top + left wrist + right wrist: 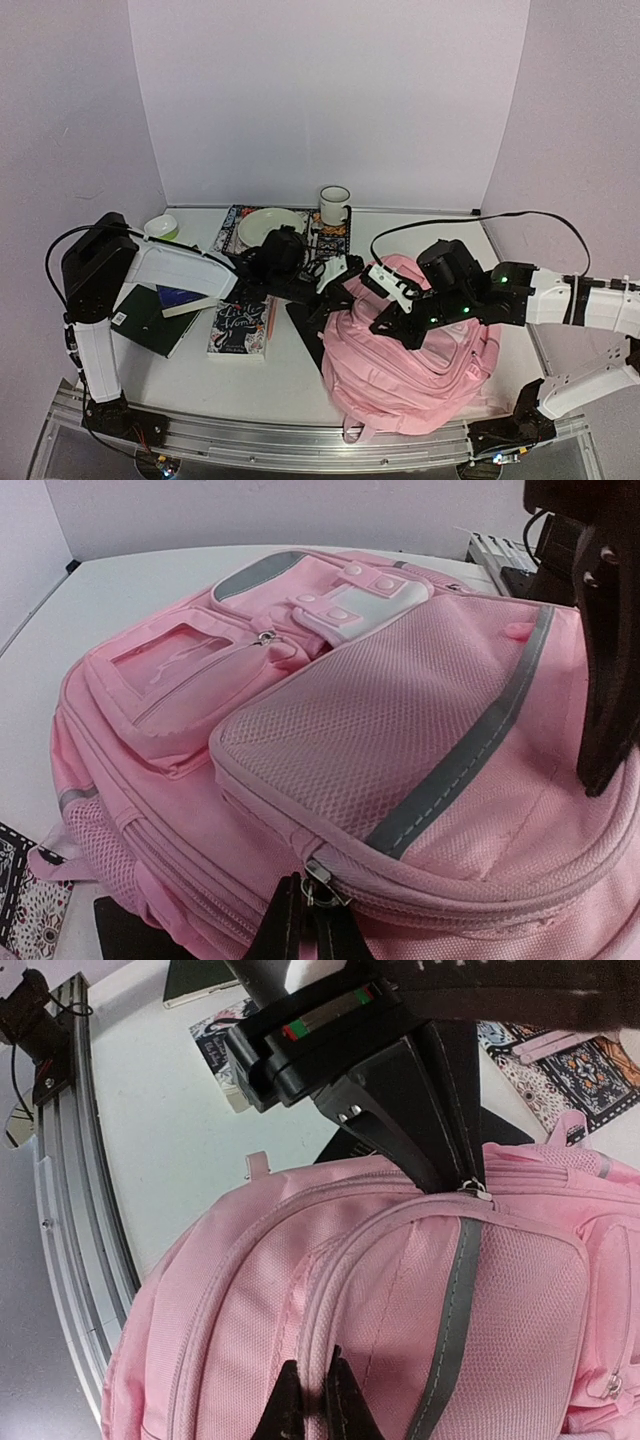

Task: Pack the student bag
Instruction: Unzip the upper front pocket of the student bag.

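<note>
Lying front-up by the table's [270, 385] near-right edge, student bag [410, 365], right gripper [312, 1397] jaws pinched shut on its seam ridge, left gripper [310, 925] jaws clamped on zip pull [318, 872] at bag's far-left end.

The student bag [180, 780] is soft, matt pink woven cloth, with a rough open mesh panel [380, 740] just beyond the matt black plastic left gripper [308, 905]. At its fingertips the zip pull [318, 872] is shiny metal. Farther off, a white patch [365, 605] looks smooth and slightly glossy.

Pink student bag [420, 370] with grey stripe [455, 1300], white patch [365, 600]
</note>
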You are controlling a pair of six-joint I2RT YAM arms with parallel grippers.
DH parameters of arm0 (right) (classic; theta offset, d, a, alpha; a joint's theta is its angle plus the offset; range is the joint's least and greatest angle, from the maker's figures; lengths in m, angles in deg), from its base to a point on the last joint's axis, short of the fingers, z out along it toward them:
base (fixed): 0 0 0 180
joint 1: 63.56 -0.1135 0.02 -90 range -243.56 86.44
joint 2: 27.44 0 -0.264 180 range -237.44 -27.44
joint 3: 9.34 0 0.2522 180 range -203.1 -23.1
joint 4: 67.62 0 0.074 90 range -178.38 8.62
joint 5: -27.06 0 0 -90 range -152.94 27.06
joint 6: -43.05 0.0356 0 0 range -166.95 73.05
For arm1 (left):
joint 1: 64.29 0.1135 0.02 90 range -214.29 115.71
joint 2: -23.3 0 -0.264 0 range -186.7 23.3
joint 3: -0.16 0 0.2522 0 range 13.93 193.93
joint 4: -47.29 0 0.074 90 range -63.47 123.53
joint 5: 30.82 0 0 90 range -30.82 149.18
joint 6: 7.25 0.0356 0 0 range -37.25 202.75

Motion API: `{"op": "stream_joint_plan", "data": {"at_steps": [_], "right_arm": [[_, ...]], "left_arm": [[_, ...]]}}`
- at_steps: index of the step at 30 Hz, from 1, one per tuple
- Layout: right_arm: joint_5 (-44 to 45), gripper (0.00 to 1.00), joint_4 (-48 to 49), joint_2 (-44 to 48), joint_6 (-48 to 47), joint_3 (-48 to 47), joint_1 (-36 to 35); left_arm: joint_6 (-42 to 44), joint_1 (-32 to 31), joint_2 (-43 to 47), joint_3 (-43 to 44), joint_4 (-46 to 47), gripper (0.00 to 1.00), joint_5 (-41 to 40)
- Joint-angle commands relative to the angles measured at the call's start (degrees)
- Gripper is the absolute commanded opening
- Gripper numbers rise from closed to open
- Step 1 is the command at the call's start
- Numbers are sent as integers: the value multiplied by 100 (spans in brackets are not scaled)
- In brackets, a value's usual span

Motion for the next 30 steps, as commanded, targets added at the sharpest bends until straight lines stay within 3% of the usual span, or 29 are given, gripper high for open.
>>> {"op": "stream_joint_plan", "data": {"at_steps": [1,5,10,16,22,30], "right_arm": [[-1186,0,209,255,-127,-507,-140],[-546,0,198,80,-50,-582,-141],[429,4,106,-125,78,-607,-136],[1191,27,-462,-219,86,-605,-138],[1432,37,-864,-123,307,-534,-140],[1112,54,-918,-290,514,-387,-138]], "left_arm": [[-127,266,-652,801,-660,0,-1051],[-247,306,-829,990,-656,3,-1356],[-120,311,-550,689,-369,3,-1020],[80,319,-486,655,-371,1,-829],[178,341,-497,679,-367,0,-786],[153,353,-514,756,-375,0,-686]]}}
